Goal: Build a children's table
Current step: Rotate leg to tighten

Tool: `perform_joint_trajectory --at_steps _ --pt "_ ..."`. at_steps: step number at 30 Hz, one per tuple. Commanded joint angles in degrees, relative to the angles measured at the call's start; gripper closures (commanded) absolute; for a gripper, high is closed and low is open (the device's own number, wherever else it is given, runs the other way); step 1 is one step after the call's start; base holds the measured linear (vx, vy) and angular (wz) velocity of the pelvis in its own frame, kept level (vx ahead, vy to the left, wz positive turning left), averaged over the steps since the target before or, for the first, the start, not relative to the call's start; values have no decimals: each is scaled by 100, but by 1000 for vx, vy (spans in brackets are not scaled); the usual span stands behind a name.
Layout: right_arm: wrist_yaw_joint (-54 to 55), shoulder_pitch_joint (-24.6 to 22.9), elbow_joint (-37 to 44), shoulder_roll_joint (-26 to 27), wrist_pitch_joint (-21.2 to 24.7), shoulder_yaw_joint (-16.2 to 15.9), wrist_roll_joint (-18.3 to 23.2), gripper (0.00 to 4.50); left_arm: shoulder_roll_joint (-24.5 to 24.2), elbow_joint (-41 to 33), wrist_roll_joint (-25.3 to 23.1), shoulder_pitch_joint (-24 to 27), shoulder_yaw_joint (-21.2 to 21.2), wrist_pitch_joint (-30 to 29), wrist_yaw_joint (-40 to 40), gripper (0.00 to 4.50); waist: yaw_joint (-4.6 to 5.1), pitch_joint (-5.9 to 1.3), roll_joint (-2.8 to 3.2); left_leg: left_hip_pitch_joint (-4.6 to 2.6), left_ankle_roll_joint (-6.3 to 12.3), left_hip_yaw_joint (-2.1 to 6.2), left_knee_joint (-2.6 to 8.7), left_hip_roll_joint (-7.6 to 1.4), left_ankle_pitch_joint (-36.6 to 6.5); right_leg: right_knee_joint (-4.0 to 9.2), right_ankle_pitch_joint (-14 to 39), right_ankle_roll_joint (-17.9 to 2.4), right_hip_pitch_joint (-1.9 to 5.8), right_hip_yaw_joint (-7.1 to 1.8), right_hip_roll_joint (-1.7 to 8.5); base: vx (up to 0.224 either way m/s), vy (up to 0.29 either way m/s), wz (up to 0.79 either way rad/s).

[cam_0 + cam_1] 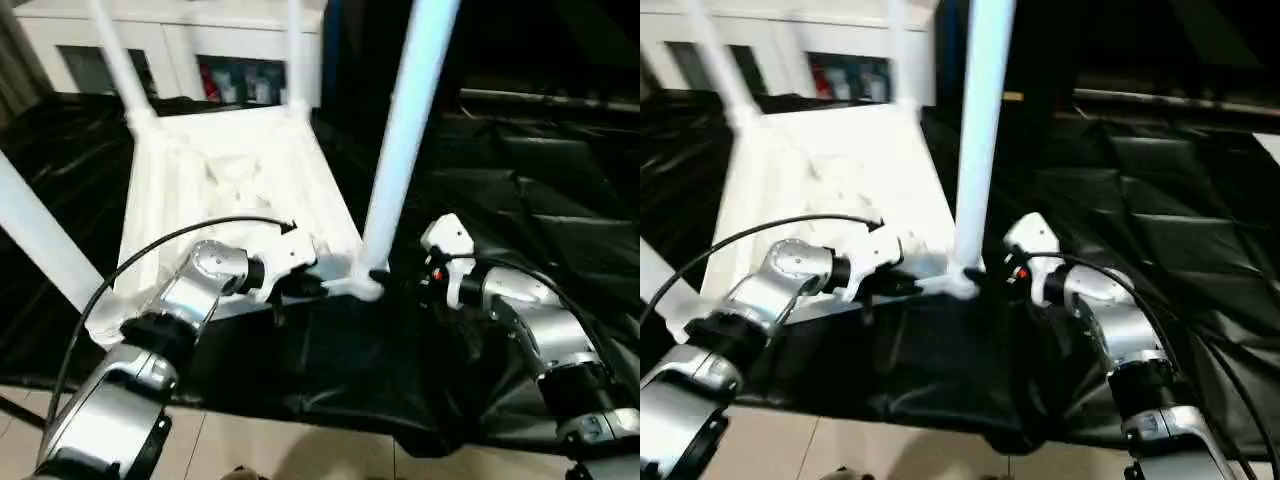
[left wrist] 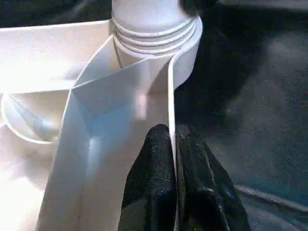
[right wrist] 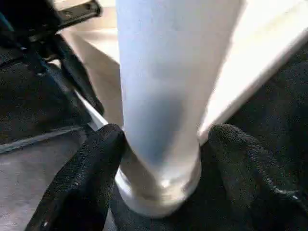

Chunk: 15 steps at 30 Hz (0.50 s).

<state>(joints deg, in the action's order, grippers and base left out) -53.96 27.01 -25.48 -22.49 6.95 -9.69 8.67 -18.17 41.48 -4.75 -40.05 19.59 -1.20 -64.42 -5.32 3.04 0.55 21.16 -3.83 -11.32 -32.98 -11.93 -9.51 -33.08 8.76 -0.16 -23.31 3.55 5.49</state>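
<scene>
The white tabletop lies underside up on a black sheet, ribs showing. Legs stand upright in its corner sockets: far left, far right, near left and near right. My left gripper is shut on the tabletop's thin rim wall just beside the near right socket. My right gripper straddles the base of the near right leg. Its black fingers stand open on either side of the tube, close to it. In the left eye view both grippers meet at that corner.
A black sheet covers the work surface and hangs creased over its front edge. Behind stands a white cabinet with glass doors. Pale floor tiles show below the sheet. A black cable arcs over my left forearm.
</scene>
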Motion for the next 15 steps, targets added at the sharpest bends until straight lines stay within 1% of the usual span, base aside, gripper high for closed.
perform_joint_trajectory --at_steps 1,2,3,4,5,6,14,15 --pt "-203 -58 127 -113 54 -145 -90 133 37 -146 -57 109 200 -5 -180 450 21 -379 -57 -116 167 37 395 -147 -1707 332 1534 -1285 241 -189 243 0 0 0" --pt "-320 -78 166 -150 69 -215 -107 133 24 -229 -53 146 195 -50 -202 450 9 -379 -48 -107 166 41 397 -145 -1663 328 1540 -1260 246 -191 249 0 0 0" --pt "-321 -80 166 -154 61 -224 -133 133 17 -267 -52 161 192 -76 -207 450 9 -382 -77 -100 175 37 395 -145 -1635 327 1526 -1240 251 -193 251 0 0 0" --pt "-302 -65 131 -140 47 -216 -153 133 11 -295 -51 174 191 -93 -208 450 7 -385 -88 -90 189 41 394 -143 -1563 317 1500 -1222 257 -194 254 0 0 0" --pt "-296 -60 121 -136 45 -212 -156 133 10 -305 -50 179 192 -99 -209 450 5 -387 -73 -88 193 41 389 -136 -1515 315 1492 -1211 252 -195 255 0 0 0" --pt "-256 -31 67 -118 24 -203 -182 133 4 -339 -43 195 194 -121 -206 450 8 -386 -91 -86 195 40 387 -135 -1487 313 1481 -1208 252 -195 254 0 0 0" --pt "-174 127 -185 -27 4 -196 -196 133 -16 -505 -57 255 172 -227 -189 450 15 -393 -88 -78 214 41 376 -126 -1380 297 1384 -1225 263 -190 247 0 0 0" --pt "-182 136 -212 -20 -6 -209 -211 151 -16 -520 -61 256 170 -244 -186 450 17 -392 -86 -77 216 40 376 -125 -1380 299 1390 -1221 263 -189 245 0 0 0"
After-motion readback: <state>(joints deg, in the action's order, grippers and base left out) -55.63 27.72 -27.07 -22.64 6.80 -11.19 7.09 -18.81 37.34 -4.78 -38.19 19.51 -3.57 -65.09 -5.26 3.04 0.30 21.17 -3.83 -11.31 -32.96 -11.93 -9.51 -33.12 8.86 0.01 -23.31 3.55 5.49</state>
